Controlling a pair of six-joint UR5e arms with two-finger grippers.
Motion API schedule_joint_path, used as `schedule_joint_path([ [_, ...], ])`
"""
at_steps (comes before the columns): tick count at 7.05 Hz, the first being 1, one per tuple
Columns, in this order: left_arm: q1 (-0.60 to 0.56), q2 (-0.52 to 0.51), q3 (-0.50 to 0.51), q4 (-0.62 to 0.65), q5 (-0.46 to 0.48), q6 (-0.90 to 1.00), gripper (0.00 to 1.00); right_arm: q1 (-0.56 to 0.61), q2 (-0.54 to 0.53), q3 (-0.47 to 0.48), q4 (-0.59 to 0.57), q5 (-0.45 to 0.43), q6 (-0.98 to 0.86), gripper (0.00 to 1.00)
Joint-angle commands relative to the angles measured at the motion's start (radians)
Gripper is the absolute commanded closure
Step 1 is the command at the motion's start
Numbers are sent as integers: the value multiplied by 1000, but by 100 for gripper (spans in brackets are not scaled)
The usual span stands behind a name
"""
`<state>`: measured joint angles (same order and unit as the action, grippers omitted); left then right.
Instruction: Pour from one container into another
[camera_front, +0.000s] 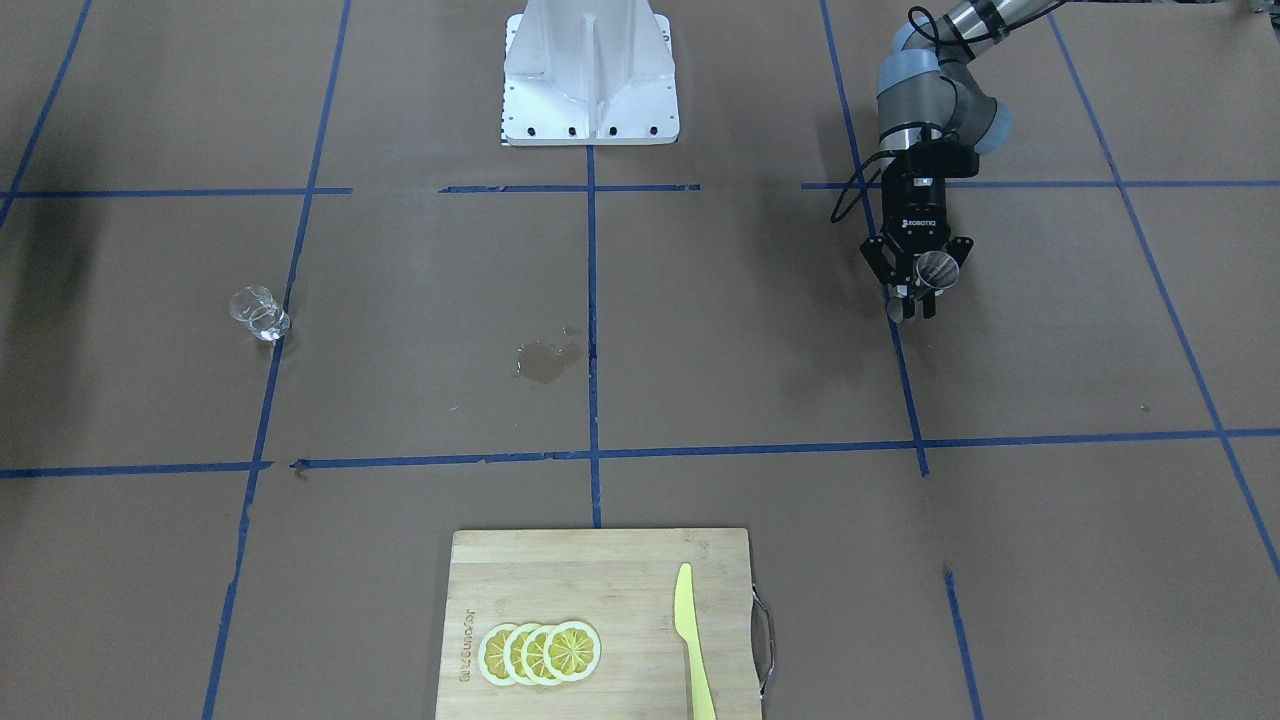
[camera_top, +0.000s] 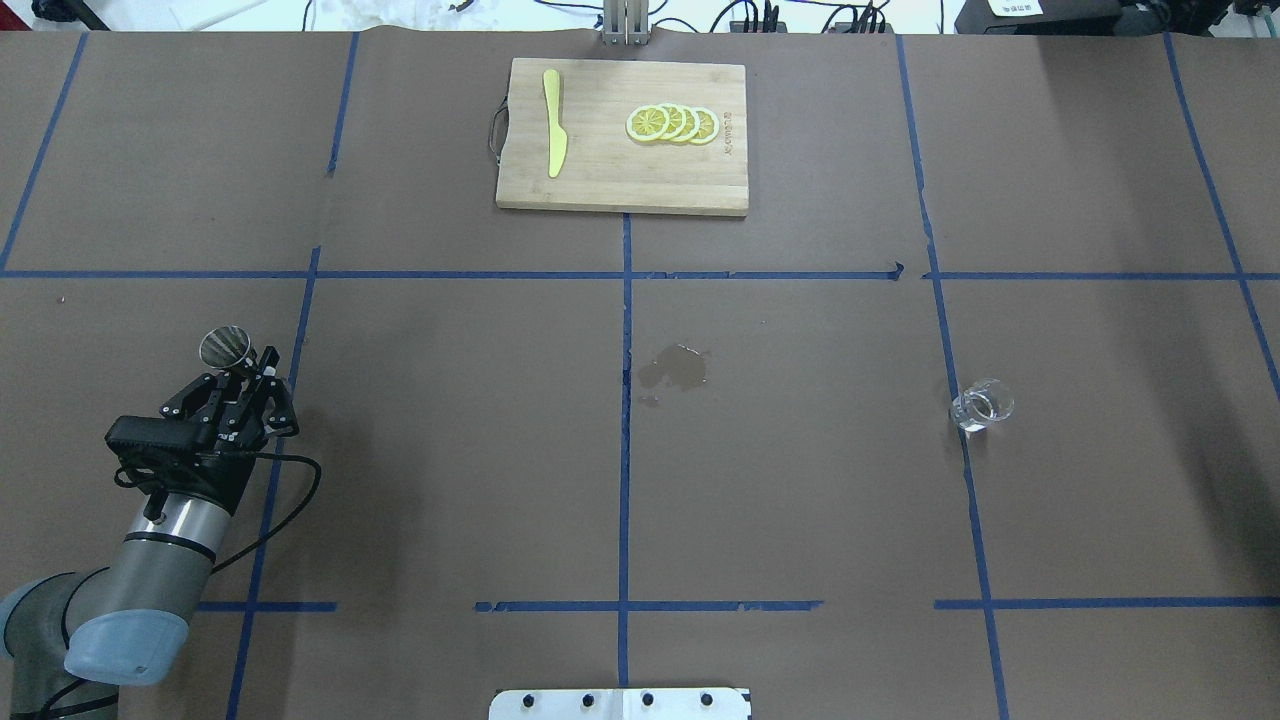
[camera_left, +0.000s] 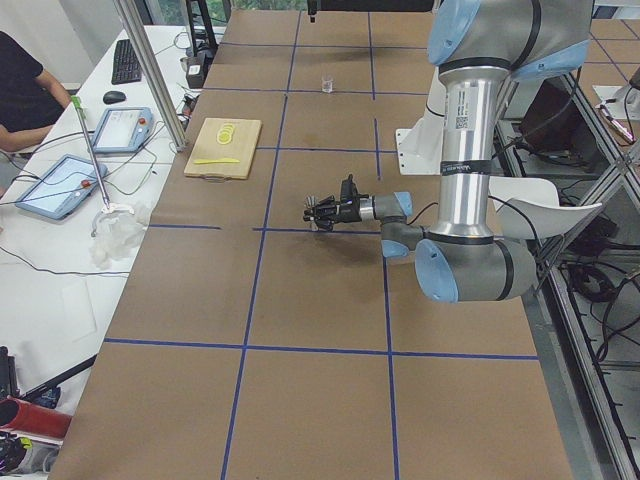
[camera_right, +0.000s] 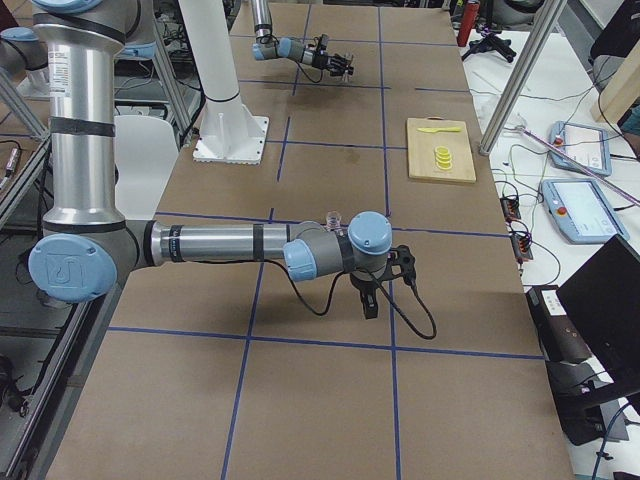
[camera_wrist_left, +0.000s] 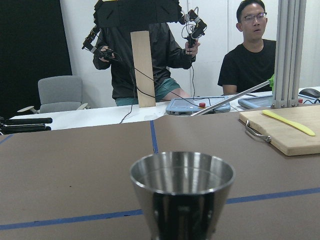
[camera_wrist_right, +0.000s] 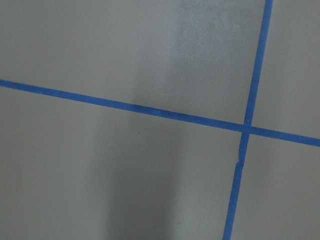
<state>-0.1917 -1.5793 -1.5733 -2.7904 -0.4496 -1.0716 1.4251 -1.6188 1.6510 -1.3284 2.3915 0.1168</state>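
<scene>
The clear glass cup stands alone on the table's right side, also seen in the front view as the glass cup. My left gripper is shut on the steel jigger, holding it upright just above the table on the left side. In the left wrist view the jigger fills the lower middle, mouth up. In the front view it is the jigger in the left gripper. My right gripper hangs pointing down near the glass cup; it is open.
A small wet spill marks the table's middle. A wooden cutting board at the far edge carries a yellow knife and lemon slices. Operators sit beyond the far edge. The robot's white base stands at the near edge.
</scene>
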Motion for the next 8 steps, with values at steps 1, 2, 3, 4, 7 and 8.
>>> schedule_joint_path([
  [1, -34, 5, -40, -46, -131, 37, 100, 0, 5, 3, 2, 0, 0, 0],
  [2, -44, 5, -43, -53, -138, 123, 100, 0, 8, 3, 23, 0, 0, 0],
  [3, -45, 1, -43, -98, -138, 130, 100, 0, 8, -5, 58, -2, 1, 0],
  [4, -45, -1, -42, -107, -138, 140, 100, 0, 8, -5, 58, -2, 1, 0],
  [7, -37, -106, -62, -124, -138, 331, 100, -17, 10, 3, 128, -3, 10, 0],
  [8, -38, -178, -59, -123, -138, 432, 100, -47, 10, 3, 185, -3, 106, 0],
])
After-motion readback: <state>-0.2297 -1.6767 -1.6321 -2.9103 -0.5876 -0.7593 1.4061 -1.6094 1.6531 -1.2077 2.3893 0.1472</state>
